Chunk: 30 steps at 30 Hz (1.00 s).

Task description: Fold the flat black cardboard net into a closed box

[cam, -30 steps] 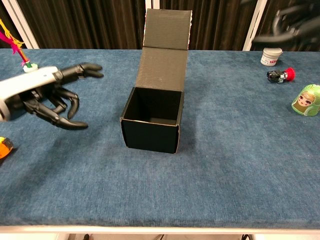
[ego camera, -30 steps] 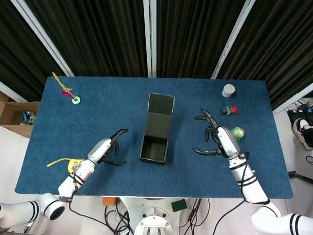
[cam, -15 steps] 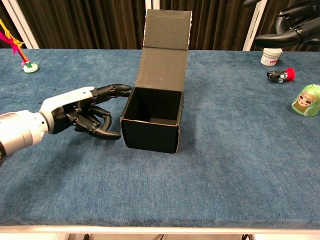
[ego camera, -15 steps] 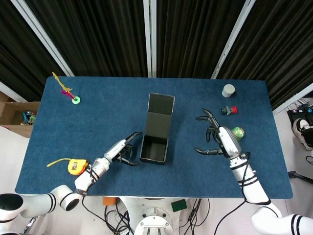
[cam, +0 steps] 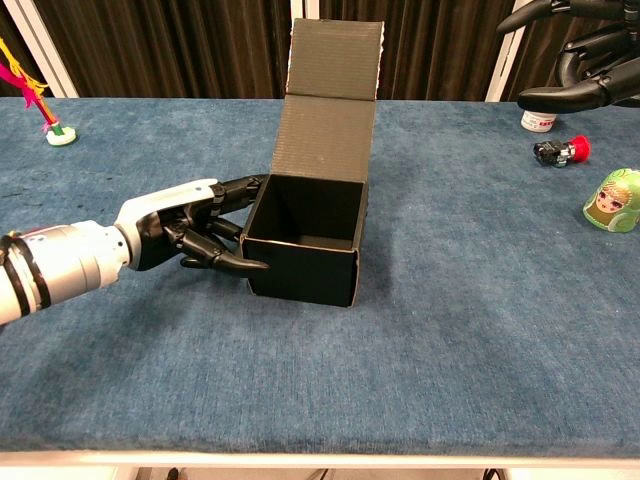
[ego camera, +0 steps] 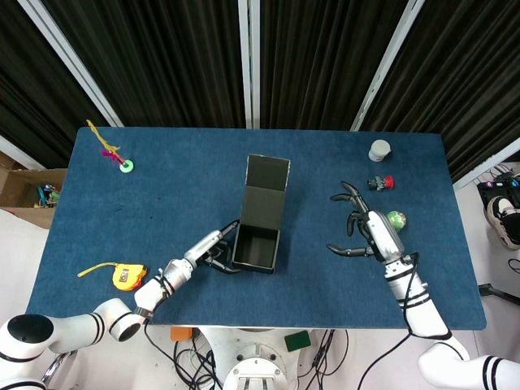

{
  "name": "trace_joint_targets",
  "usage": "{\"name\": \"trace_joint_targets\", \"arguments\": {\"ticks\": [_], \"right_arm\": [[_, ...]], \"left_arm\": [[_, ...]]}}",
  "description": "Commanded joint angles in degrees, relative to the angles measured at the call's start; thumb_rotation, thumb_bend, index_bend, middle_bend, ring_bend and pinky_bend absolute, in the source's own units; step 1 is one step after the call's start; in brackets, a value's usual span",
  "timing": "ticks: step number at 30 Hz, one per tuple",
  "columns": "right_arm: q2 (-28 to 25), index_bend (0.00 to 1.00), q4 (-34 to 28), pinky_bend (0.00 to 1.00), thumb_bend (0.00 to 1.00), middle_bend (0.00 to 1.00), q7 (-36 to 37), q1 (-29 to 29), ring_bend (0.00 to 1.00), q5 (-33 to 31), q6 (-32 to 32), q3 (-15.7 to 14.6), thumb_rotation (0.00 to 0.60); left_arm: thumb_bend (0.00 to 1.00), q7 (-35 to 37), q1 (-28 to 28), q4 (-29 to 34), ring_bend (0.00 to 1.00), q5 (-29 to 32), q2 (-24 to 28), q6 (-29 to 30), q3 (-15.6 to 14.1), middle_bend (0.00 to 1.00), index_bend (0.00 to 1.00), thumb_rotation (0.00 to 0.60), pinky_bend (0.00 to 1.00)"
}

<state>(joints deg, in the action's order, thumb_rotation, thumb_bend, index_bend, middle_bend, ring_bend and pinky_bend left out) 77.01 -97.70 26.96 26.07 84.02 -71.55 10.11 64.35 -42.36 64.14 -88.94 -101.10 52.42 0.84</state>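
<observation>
Chest view: my left hand [cam: 190,232] presses fingertips against black box [cam: 305,250] left wall, gripping nothing | box mid-table, lid upright | my right hand [ego camera: 370,233] spread, empty, raised well apart.

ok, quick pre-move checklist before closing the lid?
1. Box upright on the table, body formed: ok.
2. Lid flap standing open, free to fold: ok.
3. Left hand bracing the box's left wall: at the wall, firm contact cannot tell.
4. Right hand open, holding nothing: ok.
5. Box interior free of objects: ok.
6. Green figurine and red-capped item away from the box: ok.
</observation>
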Motion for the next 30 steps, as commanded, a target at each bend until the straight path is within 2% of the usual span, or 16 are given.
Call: {"name": "trace_joint_targets", "arguments": {"ticks": [1,8,10,13,16,18,20,22,27,30], "right_arm": [[0.1,0.08,0.2,1.00,0.00,0.26,0.2,-0.1,0.66,-0.1,-0.1,0.0,0.600],[0.4,0.08,0.7,1.00,0.00,0.26,0.6,-0.6,0.66,0.0,-0.7,-0.2,0.600],[0.6,0.08,0.9,1.00,0.01,0.26,0.6,-0.8,0.66,-0.3,-0.8,-0.3,0.600],[0.8,0.09,1.4,1.00,0.02,0.27,0.4,-1.2,0.66,-1.2,-0.4,-0.7,0.600],[0.3,0.14,2.4,1.00,0.03,0.29,0.0,-1.4,0.67,-3.3,2.1,-1.7,0.600],[-0.4,0.18,3.0,1.00,0.04,0.32,-1.2,-1.0,0.69,-6.6,5.7,-2.0,0.600],[-0.3,0.20,3.7,1.00,0.05,0.33,-2.5,-0.2,0.69,-9.6,8.8,-1.9,0.600],[0.7,0.21,5.1,1.00,0.06,0.33,-4.1,1.5,0.69,-12.8,12.5,-1.0,0.600],[6.1,0.24,9.9,1.00,0.09,0.34,-8.8,7.7,0.70,-23.0,20.1,4.1,0.600],[10.4,0.26,12.1,1.00,0.10,0.34,-12.3,11.6,0.71,-28.4,21.9,7.2,0.600]], "left_arm": [[0.10,0.9,-0.7,-0.9,0.63,-0.5,-0.5,-0.3,0.0,0.04,0.00,0.600,0.98],[0.10,3.1,-2.0,-2.1,0.64,0.5,-1.8,-2.5,0.4,0.09,0.02,0.600,0.98],[0.10,3.8,-2.2,-2.3,0.64,0.9,-2.1,-2.9,0.6,0.16,0.11,0.600,0.98],[0.10,4.0,-2.5,-2.7,0.65,1.4,-2.8,-3.6,0.8,0.32,0.29,0.600,0.98],[0.10,2.2,-2.1,-2.8,0.67,2.1,-3.3,-2.8,1.4,0.43,0.42,0.600,0.99],[0.10,0.3,-1.5,-1.5,0.68,2.2,-2.5,-1.5,1.5,0.49,0.47,0.600,0.99],[0.10,-1.6,-0.9,0.4,0.69,1.9,-1.2,-0.3,1.4,0.51,0.48,0.600,0.99],[0.10,-3.8,-0.3,3.0,0.69,1.7,0.4,1.0,1.3,0.51,0.48,0.600,0.99],[0.10,-7.7,0.8,9.8,0.69,1.3,4.0,3.5,1.4,0.50,0.48,0.600,0.99],[0.09,-9.7,0.8,12.8,0.69,1.4,5.1,3.9,1.7,0.50,0.48,0.600,0.99]]}}
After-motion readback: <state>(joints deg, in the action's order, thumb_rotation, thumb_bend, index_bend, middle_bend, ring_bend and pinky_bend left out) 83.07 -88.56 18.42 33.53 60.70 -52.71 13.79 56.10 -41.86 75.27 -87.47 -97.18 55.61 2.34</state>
